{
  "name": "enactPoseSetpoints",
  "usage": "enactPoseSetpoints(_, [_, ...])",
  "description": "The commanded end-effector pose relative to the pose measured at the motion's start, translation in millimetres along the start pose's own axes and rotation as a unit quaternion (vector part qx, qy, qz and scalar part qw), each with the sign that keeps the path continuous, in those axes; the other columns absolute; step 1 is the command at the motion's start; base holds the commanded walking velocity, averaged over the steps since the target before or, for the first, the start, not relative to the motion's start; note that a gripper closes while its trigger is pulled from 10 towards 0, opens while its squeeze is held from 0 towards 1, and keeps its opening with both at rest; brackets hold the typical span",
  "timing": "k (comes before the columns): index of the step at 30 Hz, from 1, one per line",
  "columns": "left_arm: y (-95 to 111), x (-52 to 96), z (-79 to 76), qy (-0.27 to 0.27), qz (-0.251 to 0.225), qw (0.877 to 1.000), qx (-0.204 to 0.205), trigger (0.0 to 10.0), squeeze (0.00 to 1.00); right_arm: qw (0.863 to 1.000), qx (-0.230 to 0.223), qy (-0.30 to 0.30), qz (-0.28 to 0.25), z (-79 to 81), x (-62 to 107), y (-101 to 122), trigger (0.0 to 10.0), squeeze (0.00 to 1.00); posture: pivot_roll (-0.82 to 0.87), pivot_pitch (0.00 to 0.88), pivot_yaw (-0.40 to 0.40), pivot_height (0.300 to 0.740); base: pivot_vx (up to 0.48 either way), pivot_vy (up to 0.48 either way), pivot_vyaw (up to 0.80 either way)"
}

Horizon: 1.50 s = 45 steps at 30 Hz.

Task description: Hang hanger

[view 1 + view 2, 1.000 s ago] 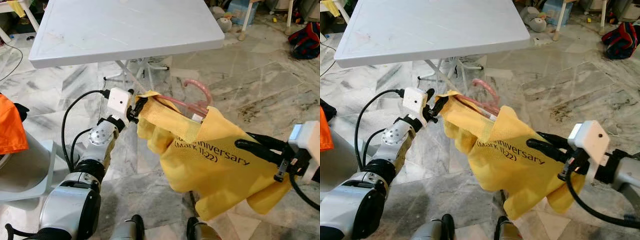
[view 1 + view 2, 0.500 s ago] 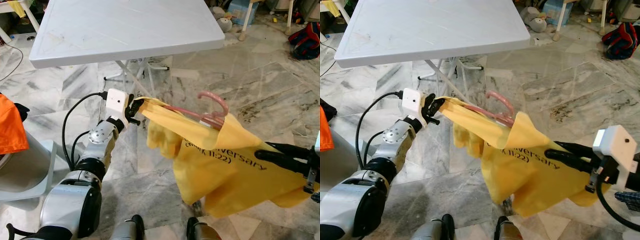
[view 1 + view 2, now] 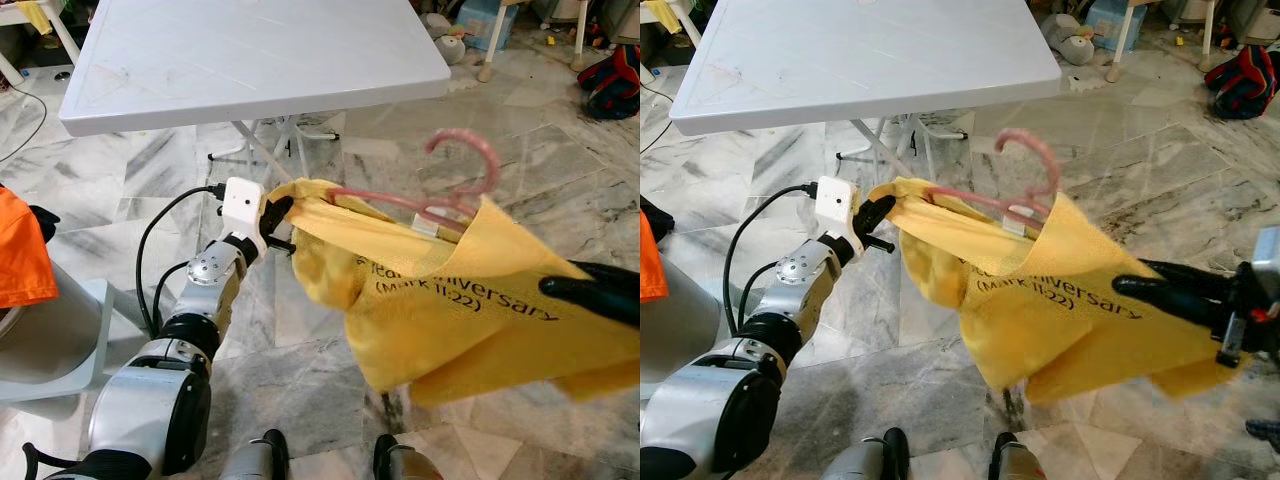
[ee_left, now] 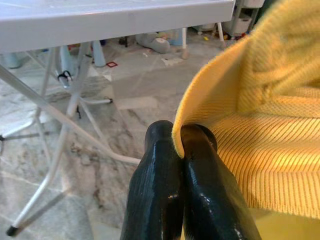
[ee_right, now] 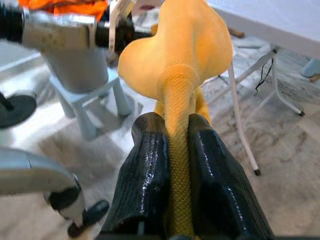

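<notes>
A yellow T-shirt (image 3: 470,310) with black print hangs on a pink hanger (image 3: 462,185), stretched in the air between my two arms. The hanger's hook stands up above the collar. My left gripper (image 3: 275,212) is shut on the shirt's left shoulder edge, and the left wrist view shows the yellow hem (image 4: 180,137) pinched between its fingers (image 4: 200,190). My right gripper (image 3: 560,288) is shut on the shirt's right side; in the right wrist view a fold of yellow cloth (image 5: 177,165) runs between both fingers (image 5: 145,170).
A white folding table (image 3: 250,60) stands just ahead, its legs (image 3: 265,150) behind the shirt. Marble floor lies all around. An orange cloth (image 3: 18,255) on a grey stand (image 3: 60,345) is at my left. Bags and clutter (image 3: 610,80) sit at the far right.
The right gripper has pulled the shirt rightward and up, spreading it wider. The hanger's hook has risen and moved right. The left gripper held its place, shut on the shoulder.
</notes>
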<state>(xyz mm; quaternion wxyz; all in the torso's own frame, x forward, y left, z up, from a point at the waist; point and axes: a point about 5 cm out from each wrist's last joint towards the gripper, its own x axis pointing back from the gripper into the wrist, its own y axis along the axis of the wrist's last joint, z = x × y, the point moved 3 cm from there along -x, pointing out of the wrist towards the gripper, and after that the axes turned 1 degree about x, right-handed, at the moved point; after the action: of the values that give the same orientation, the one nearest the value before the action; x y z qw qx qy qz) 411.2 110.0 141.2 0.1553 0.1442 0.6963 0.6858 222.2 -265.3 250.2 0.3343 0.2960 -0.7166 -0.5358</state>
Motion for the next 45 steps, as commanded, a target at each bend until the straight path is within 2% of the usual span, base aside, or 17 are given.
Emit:
enactPoseSetpoints(1, [-30, 23.5, 35.7, 0.083, 0.051, 0.994, 0.049, 0.0, 0.00, 0.996, 0.040, -0.033, -0.070, -7.7, 22.2, 33, 10.0, 0.00, -0.13, 0.232, 0.032, 0.740, 0.000, 0.000, 0.00])
enactPoseSetpoints(6, [-36, 22.5, 25.2, 0.066, 0.060, 0.995, 0.051, 0.0, 0.00, 0.994, 0.026, -0.031, -0.099, -8.9, 21.0, 38, 10.0, 0.00, -0.13, 0.233, 0.034, 0.740, 0.000, 0.000, 0.00])
enactPoseSetpoints(10, [-33, 19.0, 19.3, 0.057, 0.049, 0.996, 0.052, 0.0, 0.00, 0.997, 0.018, -0.022, -0.068, -6.4, 15.3, 25, 10.0, 0.00, -0.12, 0.232, 0.035, 0.740, 0.000, 0.000, 0.00])
enactPoseSetpoints(14, [-10, 12.0, 22.6, 0.066, 0.002, 0.997, 0.041, 0.0, 0.00, 0.999, 0.050, -0.006, 0.017, -1.2, 9.2, 5, 10.0, 0.00, -0.12, 0.233, 0.035, 0.740, 0.000, 0.000, 0.00])
enactPoseSetpoints(15, [-10, 12.0, 22.6, 0.066, 0.002, 0.997, 0.041, 0.0, 0.00, 0.999, 0.050, -0.006, 0.017, -1.2, 9.2, 5, 10.0, 0.00, -0.12, 0.233, 0.035, 0.740, 0.000, 0.000, 0.00])
enactPoseSetpoints(16, [2, 8.6, 23.7, 0.066, -0.022, 0.997, 0.041, 0.0, 0.00, 0.995, 0.073, -0.001, 0.063, -0.6, 8.5, -3, 10.0, 0.00, -0.12, 0.232, 0.034, 0.740, 0.000, 0.000, 0.00])
enactPoseSetpoints(20, [24, 2.5, 25.7, 0.065, -0.059, 0.995, 0.039, 0.0, 0.00, 0.979, 0.134, 0.002, 0.155, -3.0, 8.1, -23, 10.0, 0.00, -0.12, 0.230, 0.035, 0.740, 0.000, 0.000, 0.00])
enactPoseSetpoints(25, [34, 2.4, 34.3, 0.091, -0.073, 0.993, 0.025, 0.0, 0.00, 0.976, 0.141, 0.017, 0.165, -0.2, 6.7, -23, 10.0, 0.00, -0.12, 0.228, 0.036, 0.740, 0.000, 0.000, 0.00])
enactPoseSetpoints(29, [37, 4.0, 40.7, 0.104, -0.075, 0.991, 0.025, 0.0, 0.00, 0.967, 0.163, 0.035, 0.194, 3.6, 12.9, -22, 10.0, 0.00, -0.13, 0.228, 0.035, 0.740, 0.000, 0.000, 0.00])
enactPoseSetpoints(31, [35, 4.3, 41.5, 0.105, -0.070, 0.992, 0.022, 0.0, 0.00, 0.968, 0.163, 0.036, 0.185, 4.0, 14.6, -16, 10.0, 0.00, -0.13, 0.227, 0.035, 0.740, 0.000, 0.000, 0.00])
enactPoseSetpoints(33, [29, 6.0, 44.0, 0.113, -0.052, 0.992, 0.019, 0.0, 0.00, 0.979, 0.151, 0.021, 0.138, 0.2, 20.7, 3, 10.0, 0.00, -0.14, 0.226, 0.035, 0.740, 0.000, 0.000, 0.00])
enactPoseSetpoints(35, [21, 8.0, 46.0, 0.121, -0.031, 0.992, 0.014, 0.0, 0.00, 0.982, 0.150, 0.007, 0.118, -3.2, 27.5, 14, 10.0, 0.00, -0.14, 0.226, 0.035, 0.740, 0.000, 0.000, 0.00])
enactPoseSetpoints(38, [15, 9.3, 46.5, 0.125, -0.021, 0.992, 0.020, 0.0, 0.00, 0.984, 0.148, 0.001, 0.097, -4.7, 32.5, 25, 10.0, 0.00, -0.14, 0.225, 0.036, 0.740, 0.000, 0.000, 0.00])
enactPoseSetpoints(40, [8, 10.5, 45.3, 0.124, -0.005, 0.992, 0.022, 0.0, 0.00, 0.987, 0.149, -0.014, 0.065, -8.4, 39.1, 40, 10.0, 0.00, -0.14, 0.226, 0.036, 0.740, 0.000, 0.000, 0.00])
enactPoseSetpoints(45, [-4, 12.2, 42.3, 0.120, 0.021, 0.992, 0.025, 0.0, 0.00, 0.990, 0.138, -0.023, 0.007, -10.6, 45.2, 60, 10.0, 0.00, -0.14, 0.225, 0.035, 0.740, 0.000, 0.000, 0.00])
